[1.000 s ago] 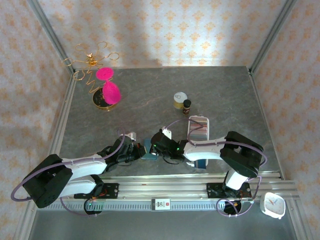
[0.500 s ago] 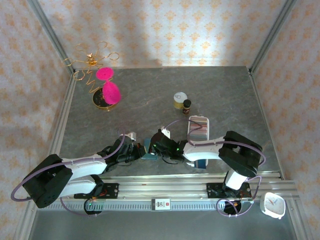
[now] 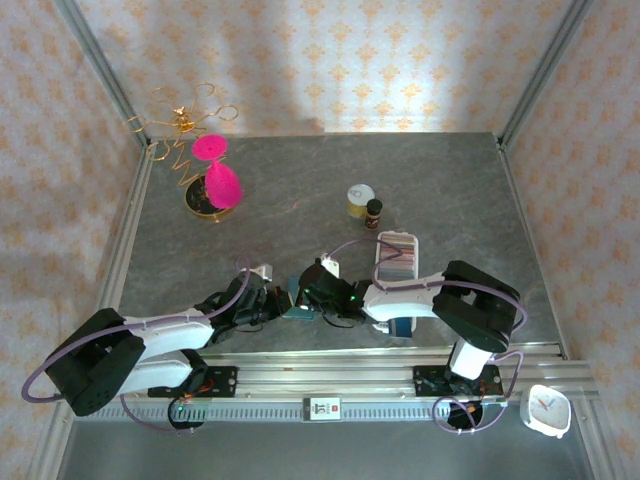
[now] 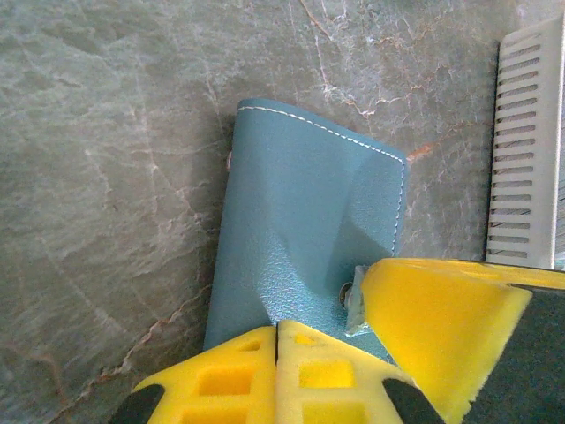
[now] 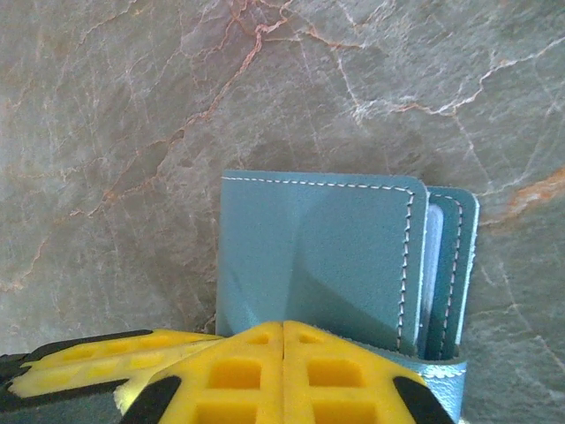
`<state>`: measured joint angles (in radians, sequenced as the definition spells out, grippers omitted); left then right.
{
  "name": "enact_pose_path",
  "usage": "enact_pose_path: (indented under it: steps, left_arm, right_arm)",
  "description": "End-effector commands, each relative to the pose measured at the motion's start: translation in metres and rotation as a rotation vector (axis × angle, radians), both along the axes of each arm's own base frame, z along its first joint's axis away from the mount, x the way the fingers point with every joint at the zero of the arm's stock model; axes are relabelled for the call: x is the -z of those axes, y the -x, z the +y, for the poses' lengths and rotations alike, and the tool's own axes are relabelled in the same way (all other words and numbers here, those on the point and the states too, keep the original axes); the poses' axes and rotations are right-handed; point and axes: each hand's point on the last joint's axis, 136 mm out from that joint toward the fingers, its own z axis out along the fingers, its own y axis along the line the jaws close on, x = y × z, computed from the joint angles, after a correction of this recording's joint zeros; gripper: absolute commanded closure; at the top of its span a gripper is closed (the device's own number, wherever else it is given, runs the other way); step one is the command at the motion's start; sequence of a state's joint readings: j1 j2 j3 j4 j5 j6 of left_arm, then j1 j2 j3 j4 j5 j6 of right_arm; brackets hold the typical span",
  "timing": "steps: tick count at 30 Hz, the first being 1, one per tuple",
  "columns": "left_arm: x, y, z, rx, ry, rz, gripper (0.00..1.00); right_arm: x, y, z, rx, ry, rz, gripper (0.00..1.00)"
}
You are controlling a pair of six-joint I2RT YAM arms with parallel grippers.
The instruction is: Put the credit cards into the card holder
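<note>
The teal card holder (image 3: 298,303) lies folded on the stone table between the two arms. Seen from the left wrist, the card holder (image 4: 300,221) sits just beyond my left gripper (image 4: 278,328), whose yellow fingertips are pressed together against its near edge. A yellow finger (image 4: 441,318) of the right gripper sits on its right corner, by the snap tab (image 4: 352,299). My right gripper (image 5: 282,327) is shut too, tips resting on the holder (image 5: 318,256), with nothing between them. The credit cards (image 3: 398,256) stand in the white slotted tray (image 3: 380,262).
A yellow tin with a small dark bottle (image 3: 364,205) stands behind the tray. A pink hourglass (image 3: 216,180) and gold wire ornament (image 3: 180,125) occupy the back left. A white clock (image 3: 546,410) lies beyond the rail at the front right. The tray (image 4: 525,150) lies close to the holder's right.
The right arm has edged slightly left over the holder. Both grippers stay shut at the same spot.
</note>
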<state>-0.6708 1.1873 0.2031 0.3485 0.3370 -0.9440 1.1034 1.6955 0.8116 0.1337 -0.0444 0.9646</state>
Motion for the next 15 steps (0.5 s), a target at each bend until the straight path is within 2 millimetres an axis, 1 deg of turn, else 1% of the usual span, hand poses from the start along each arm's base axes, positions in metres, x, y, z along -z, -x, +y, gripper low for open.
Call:
enact_pose_path:
  steps: [1, 5, 11, 13, 15]
  left_arm:
    - [0.026, 0.025, 0.008, 0.045, -0.071, 0.11, 1.0]
    - [0.026, 0.025, 0.008, 0.044, -0.073, 0.11, 1.0]
    - [0.026, 0.025, 0.008, 0.042, -0.071, 0.111, 1.0]
    - [0.026, 0.025, 0.008, 0.043, -0.073, 0.109, 1.0]
    - [0.023, 0.024, 0.007, 0.044, -0.063, 0.104, 1.0]
  right_arm:
    - [0.036, 0.007, -0.027, 0.025, 0.155, 0.044, 1.0]
    - [0.049, 0.01, -0.04, 0.046, 0.197, 0.061, 1.0]
    - [0.061, 0.017, -0.052, 0.048, 0.235, 0.071, 1.0]
    - [0.063, 0.019, -0.052, 0.037, 0.241, 0.073, 1.0]
    - [0.057, 0.019, -0.045, 0.02, 0.221, 0.05, 1.0]
